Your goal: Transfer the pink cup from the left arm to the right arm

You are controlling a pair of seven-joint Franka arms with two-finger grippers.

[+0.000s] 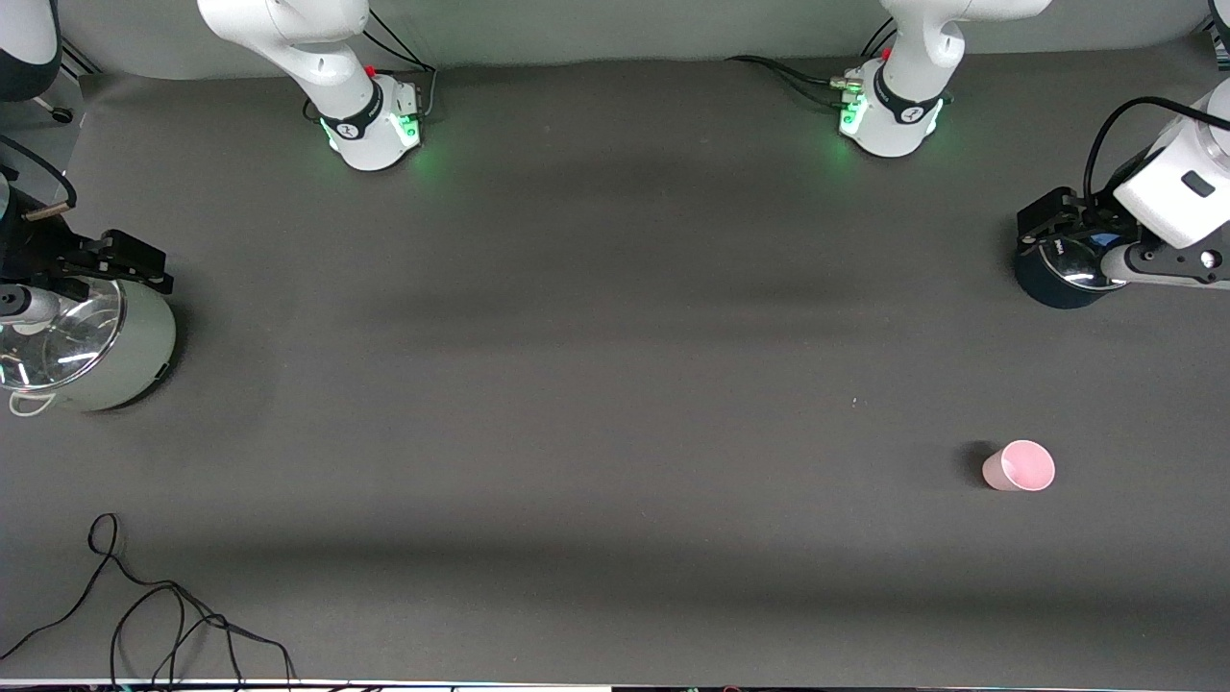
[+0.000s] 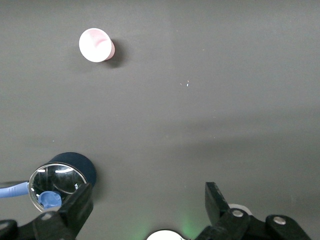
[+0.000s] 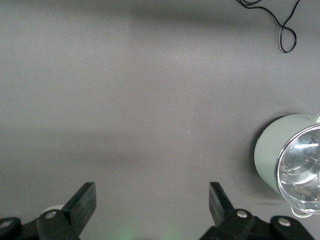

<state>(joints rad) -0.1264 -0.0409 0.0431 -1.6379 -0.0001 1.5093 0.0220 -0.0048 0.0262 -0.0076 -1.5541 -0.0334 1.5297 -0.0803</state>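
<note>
The pink cup point(image 1: 1019, 466) stands upright on the dark table toward the left arm's end, nearer to the front camera than the dark blue pot. It also shows in the left wrist view point(image 2: 96, 45), well apart from the fingers. My left gripper point(image 1: 1052, 226) point(image 2: 148, 200) hangs open and empty over the table beside the dark blue pot. My right gripper point(image 1: 125, 261) point(image 3: 150, 195) hangs open and empty at the right arm's end, above the edge of the pale green pot.
A dark blue pot point(image 1: 1047, 288) point(image 2: 82, 165) with a glass lid stands at the left arm's end. A pale green pot point(image 1: 135, 360) point(image 3: 267, 150) with a glass lid stands at the right arm's end. A black cable point(image 1: 173, 615) point(image 3: 285, 30) lies near the table's front edge.
</note>
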